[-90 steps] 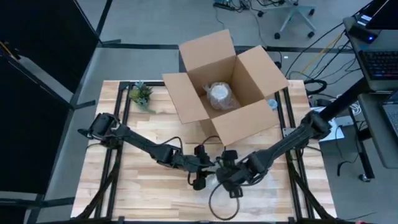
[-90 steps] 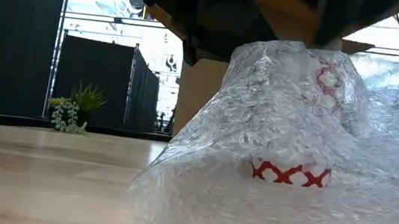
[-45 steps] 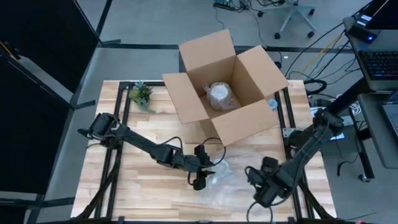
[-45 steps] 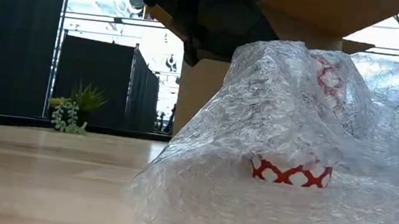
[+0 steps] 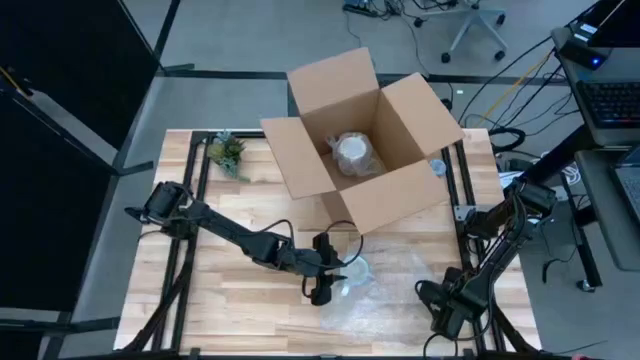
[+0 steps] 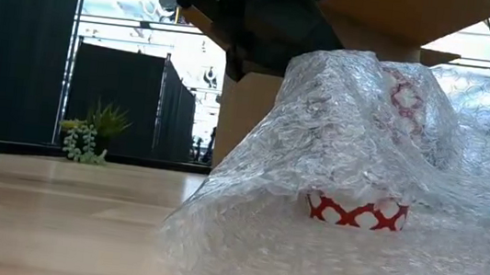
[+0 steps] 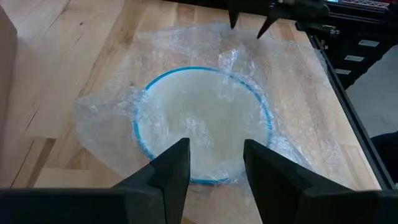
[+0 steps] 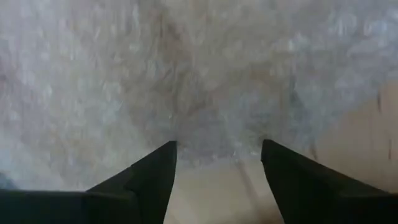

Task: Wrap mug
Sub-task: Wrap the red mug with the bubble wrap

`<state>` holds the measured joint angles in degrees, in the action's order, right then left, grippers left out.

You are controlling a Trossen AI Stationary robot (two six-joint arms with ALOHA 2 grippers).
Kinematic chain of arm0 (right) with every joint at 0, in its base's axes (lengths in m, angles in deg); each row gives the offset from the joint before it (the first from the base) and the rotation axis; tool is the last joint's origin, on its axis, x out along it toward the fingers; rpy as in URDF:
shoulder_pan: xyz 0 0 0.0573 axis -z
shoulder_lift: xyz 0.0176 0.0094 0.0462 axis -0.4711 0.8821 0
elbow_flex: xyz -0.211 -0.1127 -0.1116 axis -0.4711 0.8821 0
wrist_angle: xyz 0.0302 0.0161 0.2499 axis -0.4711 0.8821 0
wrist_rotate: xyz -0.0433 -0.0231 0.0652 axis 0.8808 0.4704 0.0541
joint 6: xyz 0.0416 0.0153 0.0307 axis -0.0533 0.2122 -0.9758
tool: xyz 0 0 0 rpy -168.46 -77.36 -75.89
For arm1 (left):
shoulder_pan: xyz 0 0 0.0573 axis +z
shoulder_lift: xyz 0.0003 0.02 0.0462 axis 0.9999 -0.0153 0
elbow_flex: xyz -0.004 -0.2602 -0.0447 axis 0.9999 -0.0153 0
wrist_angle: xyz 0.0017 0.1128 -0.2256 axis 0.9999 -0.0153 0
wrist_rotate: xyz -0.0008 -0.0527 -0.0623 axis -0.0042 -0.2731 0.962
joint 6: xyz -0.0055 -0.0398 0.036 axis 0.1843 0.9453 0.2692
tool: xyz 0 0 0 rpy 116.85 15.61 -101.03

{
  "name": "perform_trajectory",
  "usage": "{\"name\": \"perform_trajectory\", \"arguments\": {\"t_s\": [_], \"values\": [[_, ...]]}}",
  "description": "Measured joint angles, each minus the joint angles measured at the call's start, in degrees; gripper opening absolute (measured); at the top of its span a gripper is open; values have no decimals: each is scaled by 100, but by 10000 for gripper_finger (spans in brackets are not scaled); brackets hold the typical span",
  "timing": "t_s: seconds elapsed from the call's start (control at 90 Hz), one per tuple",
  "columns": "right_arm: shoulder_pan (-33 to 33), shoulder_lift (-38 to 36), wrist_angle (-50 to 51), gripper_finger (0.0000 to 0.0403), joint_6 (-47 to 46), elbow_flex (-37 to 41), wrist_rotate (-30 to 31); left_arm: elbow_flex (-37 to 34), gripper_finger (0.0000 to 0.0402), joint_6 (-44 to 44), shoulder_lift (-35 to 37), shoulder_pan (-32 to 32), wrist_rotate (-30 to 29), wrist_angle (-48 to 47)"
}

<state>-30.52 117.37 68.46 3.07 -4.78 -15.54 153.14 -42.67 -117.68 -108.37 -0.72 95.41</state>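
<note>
One mug [image 6: 357, 210] sits under bubble wrap [image 5: 375, 300] at table centre, 6 o'clock from the box [image 5: 355, 140]. Left claw [image 5: 335, 280] hovers over it, fingers spread. Right claw [image 5: 428, 297], at 4 o'clock, also spread.

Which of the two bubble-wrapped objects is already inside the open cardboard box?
The small round bubble-wrapped bundle is inside the brown cardboard box. The other, the red-patterned mug under clear bubble wrap, is on the wooden table beside the left tool.
</note>
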Motion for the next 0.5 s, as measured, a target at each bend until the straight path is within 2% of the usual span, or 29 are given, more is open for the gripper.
{"name": "perform_trajectory", "arguments": {"t_s": [0.1, 0.189, 0.333, 0.5], "values": [[36, -2, -218, 165, 332, 15, 687, 0, 141, 0, 0, 0, 0, 2], [127, -2, -415, 114, 678, 15, 1204, 0, 141, 2, 0, 0, 0, 5], [377, -3, -433, 18, 1098, -75, 1391, 0, 141, 9, 0, 0, 0, 7], [633, -241, -30, 8, 1937, -612, 1562, 0, 141, 13, 2, 0, 15, 9]]}}
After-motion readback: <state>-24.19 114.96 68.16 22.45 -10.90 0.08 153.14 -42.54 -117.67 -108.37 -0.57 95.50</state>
